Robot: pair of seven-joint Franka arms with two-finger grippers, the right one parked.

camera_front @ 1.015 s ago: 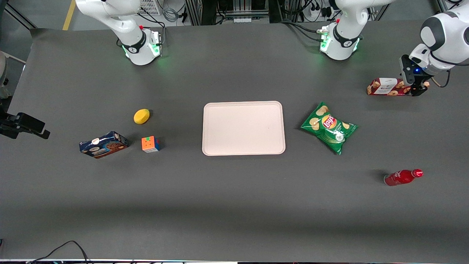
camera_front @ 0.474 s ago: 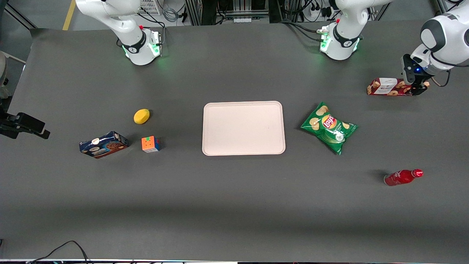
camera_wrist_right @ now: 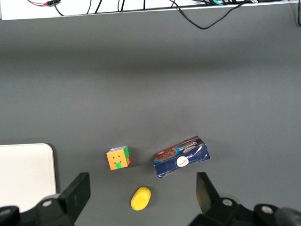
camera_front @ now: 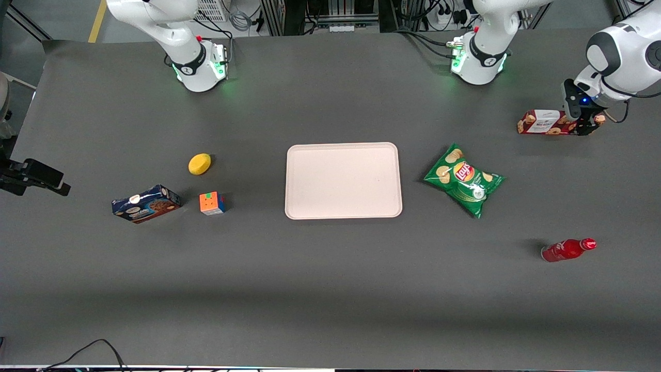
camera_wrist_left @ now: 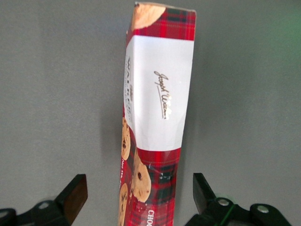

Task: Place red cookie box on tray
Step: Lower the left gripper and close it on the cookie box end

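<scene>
- The red cookie box point(camera_front: 548, 123) is shown lying flat on the grey table point(camera_front: 330, 289), toward the working arm's end and well apart from the tray point(camera_front: 343, 180).
- From the tray, the box is placed at about two o'clock; the tray itself is seen at the middle of the table with nothing on it.
- The gripper point(camera_front: 586, 125) is positioned over the end of the box that points away from the tray, above the carton and not touching it.
- In the left wrist view, the two fingertips point(camera_wrist_left: 75, 195) are seen spread wide, one on either side of the red cookie box point(camera_wrist_left: 157, 117), with grey table visible between each tip and the carton; no contact is made.
- A white label panel and cookie pictures are displayed on the carton's upper face.
- A green crisp bag point(camera_front: 463, 180) is located between tray and box, at roughly eight o'clock from the box.
- A red bottle point(camera_front: 568, 250) is laid on its side, nearer to the front camera than the box, at about six o'clock from it.
- A yellow lemon point(camera_front: 199, 164), a colour cube point(camera_front: 212, 203) and a blue cookie box point(camera_front: 146, 203) are grouped toward the parked arm's end of the table.
</scene>
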